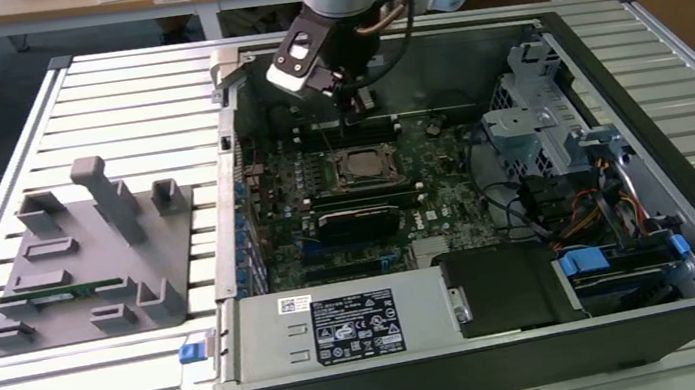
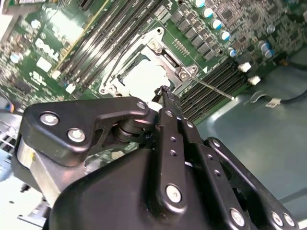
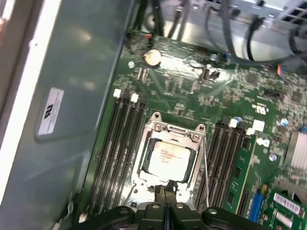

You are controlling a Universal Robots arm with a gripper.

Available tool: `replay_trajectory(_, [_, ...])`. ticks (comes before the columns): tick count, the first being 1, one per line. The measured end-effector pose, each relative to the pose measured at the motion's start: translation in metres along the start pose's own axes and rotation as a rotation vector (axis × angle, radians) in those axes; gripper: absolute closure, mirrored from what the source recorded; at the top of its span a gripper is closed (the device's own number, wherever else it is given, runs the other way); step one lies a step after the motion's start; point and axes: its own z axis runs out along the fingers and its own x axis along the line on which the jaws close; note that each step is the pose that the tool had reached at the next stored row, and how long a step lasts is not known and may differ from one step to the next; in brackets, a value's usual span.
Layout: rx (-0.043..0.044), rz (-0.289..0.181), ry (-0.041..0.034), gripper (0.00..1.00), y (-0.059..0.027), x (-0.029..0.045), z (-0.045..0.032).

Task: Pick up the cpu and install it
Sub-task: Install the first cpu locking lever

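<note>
Slatted metal counter (image 1: 143,383) carrying an open computer case (image 1: 501,336), with a grey tray (image 1: 87,260) just beside it on the exterior view's left. Green board (image 3: 192,96) inside the case. Gripper (image 1: 354,103) hanging low over the board near the case's far wall, jaws pressed together, holding nothing. Cpu (image 3: 168,157) seated flat in its metal socket frame (image 3: 158,120), just off the closed fingertips (image 3: 165,191)
</note>
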Motion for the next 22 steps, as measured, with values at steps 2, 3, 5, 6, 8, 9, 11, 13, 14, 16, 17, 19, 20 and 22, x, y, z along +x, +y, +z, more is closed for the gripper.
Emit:
replay_trajectory(2, [0.0005, -0.037, 0.0012, 0.89, 0.0000, 0.0000, 0.0001])
replay_trajectory(3, [0.0008, -0.056, 0.0017, 0.89, 0.0000, 0.0000, 0.0002])
replay_trajectory(5, [0.0013, -0.092, 0.0028, 0.89, 0.0000, 0.0000, 0.0003])
replay_trajectory(6, [0.0016, -0.110, 0.0035, 0.89, 0.0000, 0.0000, 0.0004])
replay_trajectory(8, [0.0021, -0.146, 0.0046, 0.89, 0.0000, 0.0000, 0.0005])
replay_trajectory(9, [0.0023, -0.164, 0.0052, 0.89, 0.0000, 0.0000, 0.0007])
replay_trajectory(11, [0.0028, -0.201, 0.0064, 0.89, 0.0000, 0.0000, 0.0009])
replay_trajectory(13, [0.0033, -0.237, 0.0075, 0.89, -0.0001, 0.0000, 0.0011])
replay_trajectory(14, [0.0035, -0.255, 0.0081, 0.89, -0.0001, 0.0000, 0.0012])
replay_trajectory(16, [0.0040, -0.291, 0.0092, 0.89, -0.0001, 0.0000, 0.0014])
replay_trajectory(17, [0.0043, -0.310, 0.0098, 0.89, -0.0001, 0.0000, 0.0015])
replay_trajectory(19, [0.0047, -0.346, 0.0110, 0.89, -0.0001, 0.0000, 0.0017])
replay_trajectory(20, [0.0050, -0.364, 0.0116, 0.89, -0.0001, 0.0000, 0.0018])
replay_trajectory(22, [0.0054, -0.400, 0.0128, 0.89, -0.0001, 0.0000, 0.0021])
